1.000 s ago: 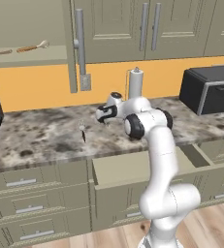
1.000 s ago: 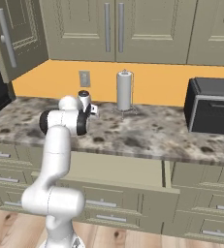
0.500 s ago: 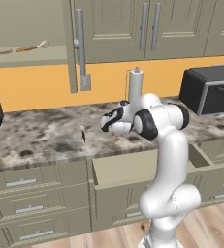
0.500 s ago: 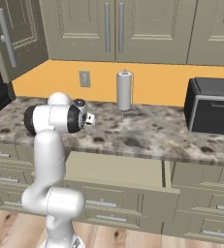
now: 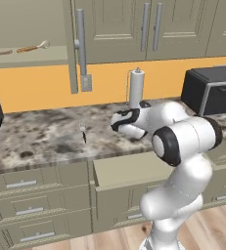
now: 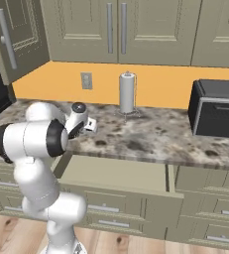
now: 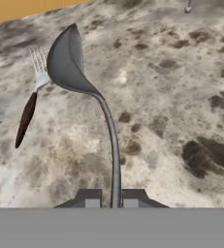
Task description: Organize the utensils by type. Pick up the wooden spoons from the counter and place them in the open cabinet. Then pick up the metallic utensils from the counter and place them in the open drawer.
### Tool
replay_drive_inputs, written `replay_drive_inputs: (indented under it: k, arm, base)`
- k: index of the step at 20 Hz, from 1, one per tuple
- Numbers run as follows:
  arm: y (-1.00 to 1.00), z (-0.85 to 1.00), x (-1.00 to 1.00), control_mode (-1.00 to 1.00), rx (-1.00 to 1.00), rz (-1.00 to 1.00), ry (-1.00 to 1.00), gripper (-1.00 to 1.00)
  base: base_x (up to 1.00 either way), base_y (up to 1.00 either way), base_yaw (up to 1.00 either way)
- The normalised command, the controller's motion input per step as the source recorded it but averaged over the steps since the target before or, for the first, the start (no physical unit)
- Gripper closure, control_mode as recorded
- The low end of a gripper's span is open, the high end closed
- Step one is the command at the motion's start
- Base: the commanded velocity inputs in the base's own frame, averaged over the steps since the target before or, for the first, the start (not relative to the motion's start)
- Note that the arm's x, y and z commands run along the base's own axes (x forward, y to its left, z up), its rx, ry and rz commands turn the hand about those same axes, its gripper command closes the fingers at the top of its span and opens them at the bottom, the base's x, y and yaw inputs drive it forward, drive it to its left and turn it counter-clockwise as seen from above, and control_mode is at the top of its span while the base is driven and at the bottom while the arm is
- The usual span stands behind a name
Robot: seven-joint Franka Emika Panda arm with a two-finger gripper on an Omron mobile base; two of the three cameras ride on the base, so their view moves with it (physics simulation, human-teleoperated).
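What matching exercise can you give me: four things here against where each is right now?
Things:
1. metal spoon
2. fork
3. wooden spoons
4. paper towel roll

Places:
A. on the shelf of the open cabinet
B. standing at the back of the counter
C. handle clamped in the shut gripper
D. lying flat on the counter

Pairs: 1-C, 2-D, 3-A, 4-B

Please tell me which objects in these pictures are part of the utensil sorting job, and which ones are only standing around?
Part of the job: metal spoon in the gripper; fork on the counter; wooden spoons in the open cabinet; open drawer.

Only standing around: paper towel roll; black appliance; wall outlet.
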Motion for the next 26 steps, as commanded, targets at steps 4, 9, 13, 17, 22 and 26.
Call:
replay_drive_inputs:
  k: [4,9,13,17,22,26]
  arm:
    - [-0.33,0.89,-0.74,-1.0,0.04,0.0,0.07,1.0]
    - [-0.17,0.49,-0.91,-1.0,0.02,0.04,0.07,1.0]
    - [-0.05,0.11,-0.88,-1.0,-0.04,0.2,-0.04,1.0]
    - [-0.16,0.0,-0.83,-1.0,-0.02,0.18,-0.13,1.0]
    - [-0.35,0.09,-0.52,-1.0,-0.03,0.17,-0.11,1.0]
    - [-0.17,0.18,-0.02,-1.0,-0.05,0.16,-0.01,1.0]
  base:
    - [0.0,0.0,0.0]
    - [0.0,0.0,0.0]
    - [0.0,0.0,0.0]
    - [0.0,0.0,0.0]
    - [0.0,0.0,0.0]
    - [0.0,0.0,0.0]
